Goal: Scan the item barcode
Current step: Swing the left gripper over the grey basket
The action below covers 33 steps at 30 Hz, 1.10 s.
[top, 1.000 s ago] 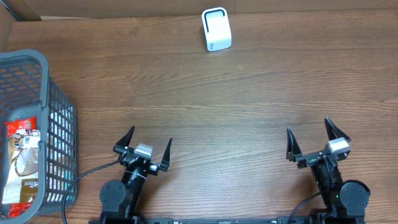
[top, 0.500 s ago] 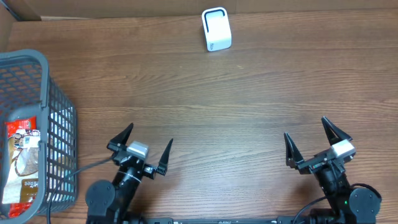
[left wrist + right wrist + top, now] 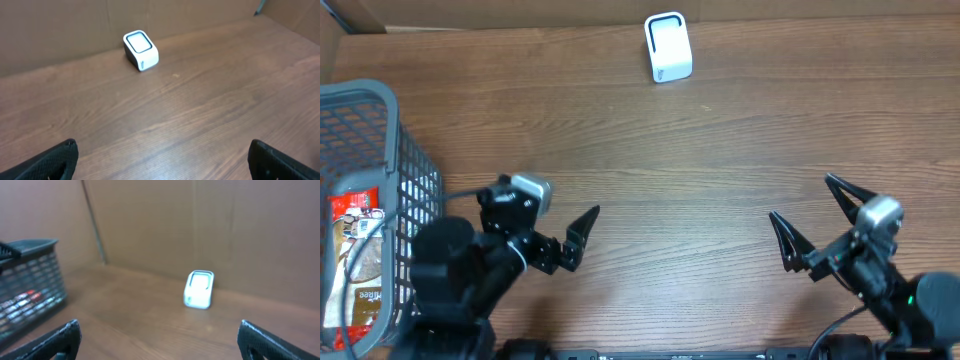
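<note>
A white scanner (image 3: 141, 50) stands on the table (image 3: 200, 115) near the cardboard wall (image 3: 60, 30), both grippers' jaws spread wide.

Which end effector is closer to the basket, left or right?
The left end effector: it sits just beside the grey basket's mesh wall, while the right end effector is across the table, on the far right side.

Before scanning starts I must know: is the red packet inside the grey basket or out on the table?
Inside. The overhead view shows the red packet lying within the mesh walls of the grey basket.
</note>
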Available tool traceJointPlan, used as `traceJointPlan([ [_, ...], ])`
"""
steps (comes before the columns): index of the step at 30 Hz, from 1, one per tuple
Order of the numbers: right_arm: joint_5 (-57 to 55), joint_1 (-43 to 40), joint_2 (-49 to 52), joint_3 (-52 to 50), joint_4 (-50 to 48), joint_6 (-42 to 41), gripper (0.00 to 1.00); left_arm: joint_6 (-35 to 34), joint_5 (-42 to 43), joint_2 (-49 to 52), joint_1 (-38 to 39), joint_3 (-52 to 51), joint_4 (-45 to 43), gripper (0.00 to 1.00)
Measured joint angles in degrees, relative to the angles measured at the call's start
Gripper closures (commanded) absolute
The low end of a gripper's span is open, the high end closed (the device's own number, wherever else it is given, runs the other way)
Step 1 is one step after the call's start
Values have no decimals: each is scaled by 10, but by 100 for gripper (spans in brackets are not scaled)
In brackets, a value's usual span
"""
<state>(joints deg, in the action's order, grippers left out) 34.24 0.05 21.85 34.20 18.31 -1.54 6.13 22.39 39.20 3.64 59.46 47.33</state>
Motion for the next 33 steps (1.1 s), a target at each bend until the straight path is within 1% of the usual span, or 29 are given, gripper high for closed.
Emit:
traceJointPlan([
  [3, 19, 0, 72, 68, 65, -2, 0, -8, 10, 40, 0, 71, 64, 0],
  [5, 28, 0, 131, 128, 147, -1, 0, -29, 26, 57, 0, 110, 108, 0],
  [11, 29, 0, 271, 297, 325, 0, 0, -60, 65, 60, 0, 136, 168, 0],
  [15, 35, 0, 319, 356, 355, 0, 0, -65, 73, 61, 0, 136, 170, 0],
  [17, 43, 0, 331, 364, 354, 0, 0, -72, 75, 61, 0, 136, 155, 0],
  [19, 49, 0, 340, 364, 357, 0, 0, -95, 68, 61, 0, 136, 128, 0],
  [22, 54, 0, 351, 364, 363, 0, 0, -144, 40, 76, 0, 153, 99, 0],
  [24, 57, 0, 354, 364, 367, 0, 0, -170, 12, 110, 0, 196, 105, 0],
  [27, 59, 0, 358, 364, 371, 0, 0, -196, -58, 181, 0, 291, 177, 0],
  [32, 59, 0, 366, 364, 384, 0, 0, -241, -224, 320, -14, 490, 323, 0],
  [33, 59, 0, 368, 364, 385, 0, 0, -247, -243, 338, -23, 516, 339, 0],
])
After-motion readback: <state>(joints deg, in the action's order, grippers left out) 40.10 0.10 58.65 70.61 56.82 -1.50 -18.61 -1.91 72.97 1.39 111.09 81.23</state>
